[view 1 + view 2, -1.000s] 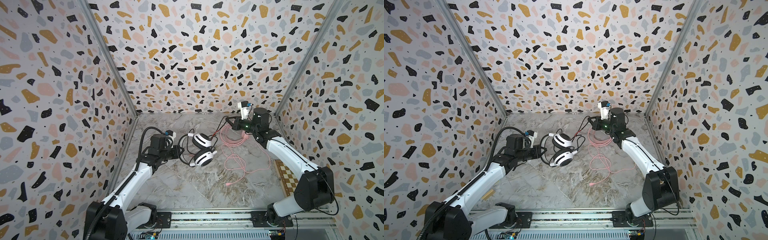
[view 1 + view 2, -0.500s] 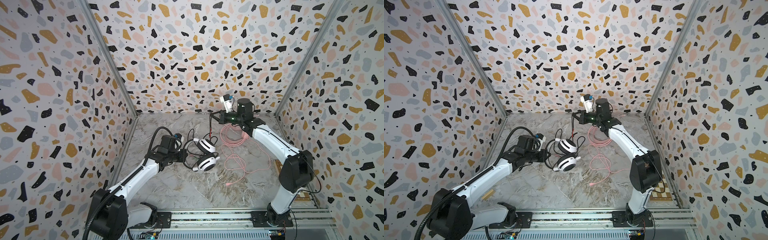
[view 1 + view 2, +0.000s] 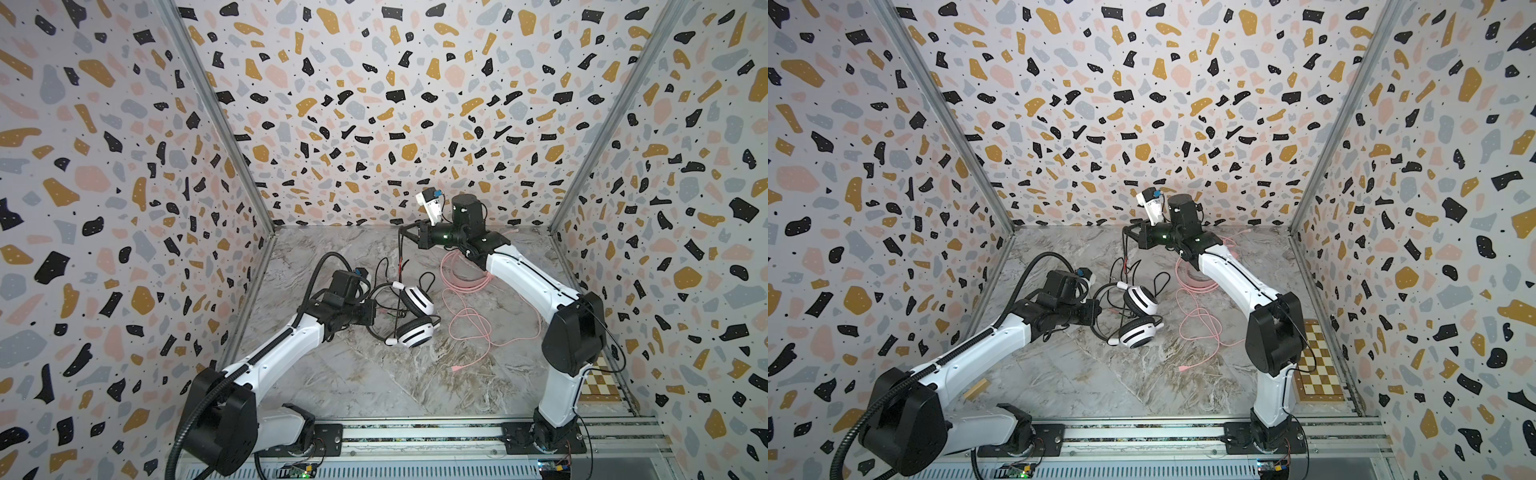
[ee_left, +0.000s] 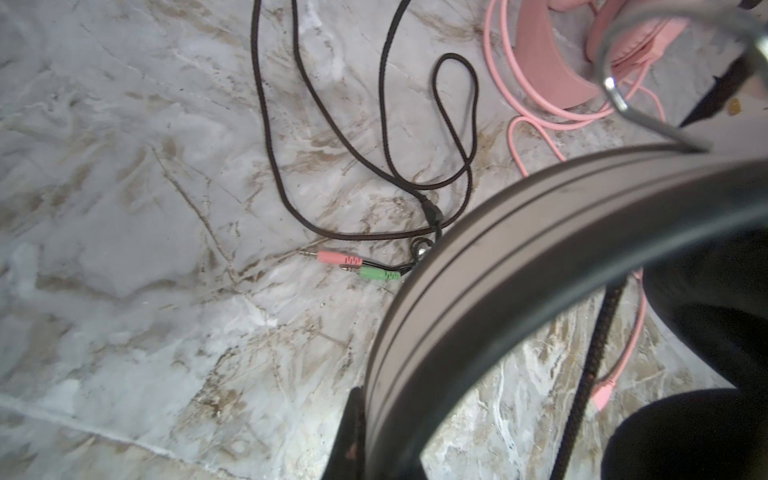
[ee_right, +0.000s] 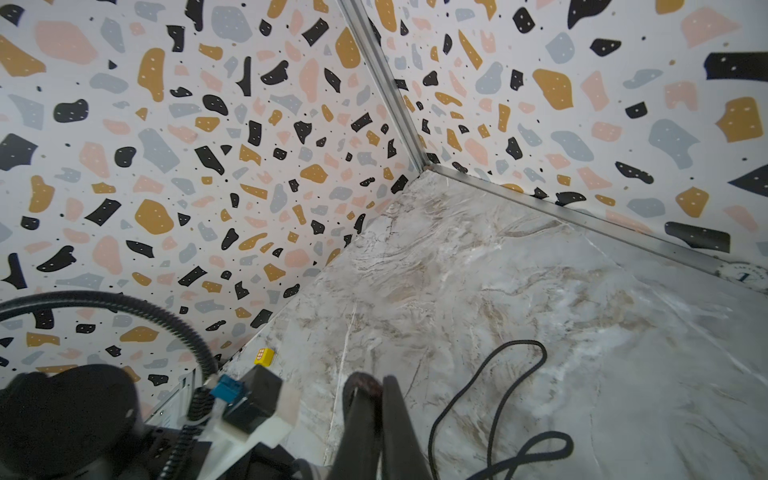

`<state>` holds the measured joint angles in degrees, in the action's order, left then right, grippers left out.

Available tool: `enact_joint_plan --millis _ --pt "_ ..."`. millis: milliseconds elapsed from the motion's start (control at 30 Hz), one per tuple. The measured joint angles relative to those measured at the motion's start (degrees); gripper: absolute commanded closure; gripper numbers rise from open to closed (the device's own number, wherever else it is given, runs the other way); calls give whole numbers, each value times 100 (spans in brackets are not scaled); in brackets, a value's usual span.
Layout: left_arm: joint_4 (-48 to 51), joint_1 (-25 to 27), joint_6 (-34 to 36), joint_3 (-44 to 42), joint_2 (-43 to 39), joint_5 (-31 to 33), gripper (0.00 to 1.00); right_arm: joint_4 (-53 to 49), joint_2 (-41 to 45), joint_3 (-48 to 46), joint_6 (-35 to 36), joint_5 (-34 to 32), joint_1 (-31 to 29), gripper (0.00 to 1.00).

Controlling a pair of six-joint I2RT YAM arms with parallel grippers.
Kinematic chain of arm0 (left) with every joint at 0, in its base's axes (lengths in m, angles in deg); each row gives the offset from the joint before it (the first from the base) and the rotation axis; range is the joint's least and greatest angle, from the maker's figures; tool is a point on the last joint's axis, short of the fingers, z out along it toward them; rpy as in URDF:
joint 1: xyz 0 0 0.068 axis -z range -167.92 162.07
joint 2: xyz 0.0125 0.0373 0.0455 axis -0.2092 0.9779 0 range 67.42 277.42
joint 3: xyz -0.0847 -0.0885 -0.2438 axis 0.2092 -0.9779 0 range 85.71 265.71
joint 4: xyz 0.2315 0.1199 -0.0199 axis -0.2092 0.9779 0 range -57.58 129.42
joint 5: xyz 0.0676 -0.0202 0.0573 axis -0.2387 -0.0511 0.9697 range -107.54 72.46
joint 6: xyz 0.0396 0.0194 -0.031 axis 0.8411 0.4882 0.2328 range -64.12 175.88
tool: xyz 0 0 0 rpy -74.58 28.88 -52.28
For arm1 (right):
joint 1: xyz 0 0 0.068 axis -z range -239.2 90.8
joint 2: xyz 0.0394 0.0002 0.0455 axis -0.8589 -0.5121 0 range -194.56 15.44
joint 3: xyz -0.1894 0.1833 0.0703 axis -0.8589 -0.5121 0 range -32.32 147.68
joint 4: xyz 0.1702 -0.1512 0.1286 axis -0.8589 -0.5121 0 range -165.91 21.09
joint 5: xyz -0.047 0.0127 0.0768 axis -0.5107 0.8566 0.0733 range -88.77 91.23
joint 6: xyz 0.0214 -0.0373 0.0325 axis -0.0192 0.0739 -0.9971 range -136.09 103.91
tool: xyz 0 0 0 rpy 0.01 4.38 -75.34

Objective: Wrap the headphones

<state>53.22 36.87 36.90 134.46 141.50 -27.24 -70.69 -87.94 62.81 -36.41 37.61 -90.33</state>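
The white headphones are held up at a tilt mid-table, ear cups side by side. My left gripper is shut on their black band, which fills the left wrist view beside one of my fingers. Farther back, my right gripper is raised and shut on the thin black cable, which hangs down to the headset. The cable's pink and green plugs rest on the table. The pink headphones lie under my right arm, their pink cable strewn to the right.
Speckled walls close in the left, back and right. A chequered board lies at the front right, a small wooden piece at the front left and a yellow block by the left wall. Black cable loops lie behind the white headset.
My right gripper has carried the black cable leftward along the back. My left gripper has shifted the white headphones a little right and toward the front.
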Motion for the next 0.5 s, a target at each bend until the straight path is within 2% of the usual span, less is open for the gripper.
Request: enact_joint_plan --millis 300,500 --pt "-302 -597 -396 17 46 264 100 831 2669 -2730 -109 -496 -442 100" --pt "-247 -656 -568 122 -39 758 100 1202 3067 -3705 -192 -809 -1349 100"
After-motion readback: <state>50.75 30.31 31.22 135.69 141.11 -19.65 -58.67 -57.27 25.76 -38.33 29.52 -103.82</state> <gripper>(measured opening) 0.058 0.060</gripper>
